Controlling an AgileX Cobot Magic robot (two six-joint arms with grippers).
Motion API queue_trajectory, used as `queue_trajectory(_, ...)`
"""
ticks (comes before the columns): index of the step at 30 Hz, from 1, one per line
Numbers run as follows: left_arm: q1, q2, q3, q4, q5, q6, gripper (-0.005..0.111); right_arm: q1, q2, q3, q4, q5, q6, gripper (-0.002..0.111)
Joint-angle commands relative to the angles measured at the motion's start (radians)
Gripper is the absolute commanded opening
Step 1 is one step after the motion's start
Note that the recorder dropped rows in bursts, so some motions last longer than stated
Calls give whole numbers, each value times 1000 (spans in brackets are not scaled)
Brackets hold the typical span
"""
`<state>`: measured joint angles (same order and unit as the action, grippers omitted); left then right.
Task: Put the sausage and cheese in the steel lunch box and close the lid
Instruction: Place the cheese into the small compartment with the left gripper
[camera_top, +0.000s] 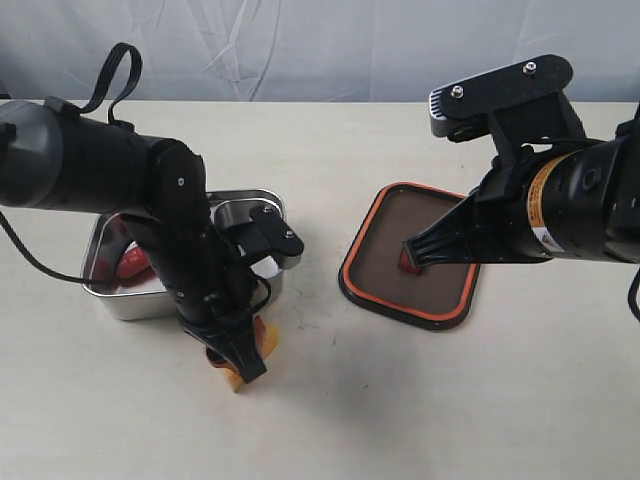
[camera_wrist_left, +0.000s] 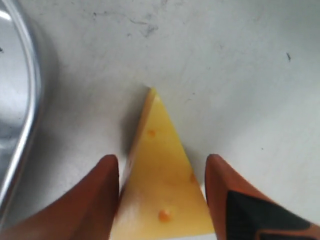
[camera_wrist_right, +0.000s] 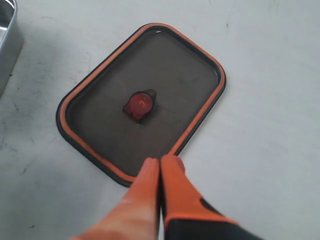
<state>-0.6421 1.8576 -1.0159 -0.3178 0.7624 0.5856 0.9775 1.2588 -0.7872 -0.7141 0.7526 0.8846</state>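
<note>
The yellow cheese (camera_wrist_left: 160, 190) wedge lies on the table just in front of the steel lunch box (camera_top: 120, 300). My left gripper (camera_wrist_left: 161, 157) has closed on the wedge, one finger on each side of it. From outside, that gripper (camera_top: 245, 372) points down at the table with the cheese (camera_top: 264, 336) peeking out beside it. The red sausage (camera_top: 135, 265) lies in the box's large compartment, partly hidden by the left arm. The lid (camera_top: 395, 225) rests upside down on the table, orange rim up. Above its near edge hovers my right gripper (camera_wrist_right: 161, 160), shut and holding nothing.
The box's shiny rim (camera_wrist_left: 25, 100) runs close beside the left fingers. A corner of the box (camera_wrist_right: 7, 30) also shows in the right wrist view. The lid's red valve tab (camera_wrist_right: 139, 105) sits at its centre. A white cloth backdrop hangs behind the table.
</note>
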Motion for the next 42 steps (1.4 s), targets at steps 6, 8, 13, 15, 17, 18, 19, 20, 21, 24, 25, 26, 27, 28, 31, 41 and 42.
queue_trajectory(6,-9,-86,-2,-48,36,-10,0,-1,-9,-2,-9,6,-3,0)
queue_trajectory(8,-9,-122,-2,-48,36,-10,0,-1,-9,-2,-9,6,-3,0)
queue_trajectory(13,-9,-207,-2,-39,-2,-18,0,-1,-9,-2,-9,16,-3,0)
queue_trajectory(15,-9,-232,-2,4,-49,-65,0,-1,-9,-2,-17,31,-3,0)
queue_trajectory(17,-9,-245,-2,83,-99,-130,0,-1,-9,-2,-18,43,-3,0)
queue_trajectory(18,-7,-245,-2,113,-118,-151,0,-1,-11,-2,-20,47,-3,0)
queue_trajectory(19,-7,-245,-2,157,-140,-179,0,-1,-17,-2,-20,47,-3,0)
queue_trajectory(20,-7,-238,-2,183,-150,-197,0,-1,-22,-2,-20,47,-3,0)
queue_trajectory(21,-7,-230,-7,209,-155,-215,0,-1,-28,-2,-20,47,-3,0)
queue_trajectory(24,-7,-199,-19,239,-189,-221,0,-1,-54,-2,-24,47,-3,0)
queue_trajectory(25,-7,-186,-24,246,-217,-221,0,-1,-65,-2,-24,47,-3,0)
queue_trajectory(26,-7,-179,-29,246,-232,-221,0,-1,-74,-2,-24,49,-3,0)
queue_trajectory(27,-7,-170,-37,246,-248,-221,0,-1,-80,-2,-24,49,-3,0)
queue_trajectory(28,-7,-158,-48,246,-258,-221,0,-1,-93,-2,-24,57,-3,0)
queue_trajectory(31,0,-123,-78,258,-256,-230,0,-1,-112,-2,-24,78,-3,0)
queue_trajectory(41,58,-89,-95,264,-246,-292,9,-1,-136,-2,-19,107,-1,5)
queue_trajectory(42,58,-89,-95,264,-244,-292,15,-1,-136,-2,-19,102,5,9)
